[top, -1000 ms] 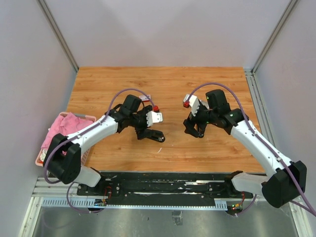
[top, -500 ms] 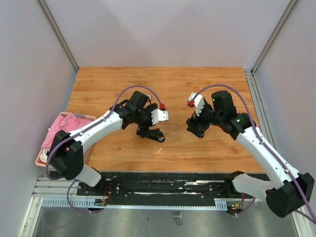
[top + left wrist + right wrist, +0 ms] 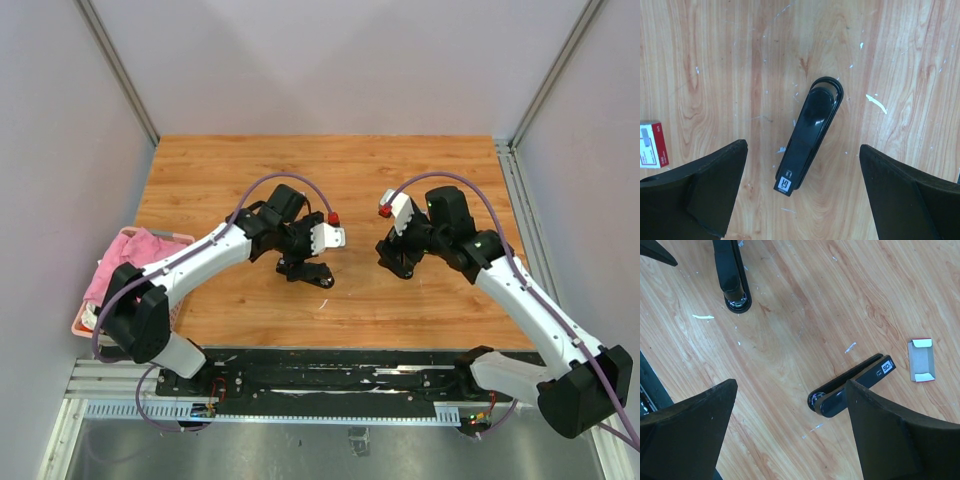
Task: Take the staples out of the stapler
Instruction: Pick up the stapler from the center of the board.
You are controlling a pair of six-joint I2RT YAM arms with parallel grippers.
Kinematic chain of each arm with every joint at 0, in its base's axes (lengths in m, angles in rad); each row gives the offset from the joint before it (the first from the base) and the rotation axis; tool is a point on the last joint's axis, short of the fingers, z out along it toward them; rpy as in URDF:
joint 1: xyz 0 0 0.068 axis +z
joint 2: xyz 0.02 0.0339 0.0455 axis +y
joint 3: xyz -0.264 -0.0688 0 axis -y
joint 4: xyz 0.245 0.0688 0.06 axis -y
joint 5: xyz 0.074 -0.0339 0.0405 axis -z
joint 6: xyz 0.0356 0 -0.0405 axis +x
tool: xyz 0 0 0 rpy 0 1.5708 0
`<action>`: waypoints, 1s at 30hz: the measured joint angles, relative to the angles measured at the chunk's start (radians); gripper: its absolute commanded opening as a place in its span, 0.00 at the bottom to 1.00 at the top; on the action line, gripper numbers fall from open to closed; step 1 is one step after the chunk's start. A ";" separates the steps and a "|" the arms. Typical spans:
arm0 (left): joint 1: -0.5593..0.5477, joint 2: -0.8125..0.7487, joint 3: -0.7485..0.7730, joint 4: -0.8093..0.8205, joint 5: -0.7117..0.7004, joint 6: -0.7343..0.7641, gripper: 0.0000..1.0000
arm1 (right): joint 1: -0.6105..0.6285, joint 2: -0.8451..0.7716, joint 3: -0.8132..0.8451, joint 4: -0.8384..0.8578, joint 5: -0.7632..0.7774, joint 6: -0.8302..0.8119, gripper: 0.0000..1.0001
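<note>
Approach step, I'd say: left tool (image 3: 802, 147) hangs wide apart, empty, over the closed black stapler (image 3: 809, 131) on the bench (image 3: 715, 60), right tool (image 3: 790, 385) apart too, near it, a small red-and-white box just beside that stapler; next: drop, pin body, pop mag.

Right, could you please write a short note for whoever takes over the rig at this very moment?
Left gripper: open, empty, over a black stapler that lies flat and looks shut.
Right gripper: open, empty; a second stapler lies just beside it, with a small open box beyond.
Done: nothing that shows. Neither stapler is gripped and no staples are visible.
Left: grip a stapler, open it, take the staples out.
</note>
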 measured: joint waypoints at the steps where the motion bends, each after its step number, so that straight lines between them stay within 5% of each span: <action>1: -0.003 0.005 0.005 0.000 0.002 0.002 0.99 | 0.000 0.000 -0.002 0.001 0.002 0.000 0.91; 20: -0.056 0.244 0.089 0.000 0.023 0.062 0.82 | -0.006 0.050 -0.024 0.012 -0.004 -0.005 0.91; 30: -0.072 0.282 0.088 0.006 0.021 0.072 0.54 | -0.054 0.009 -0.025 0.012 -0.044 -0.004 0.91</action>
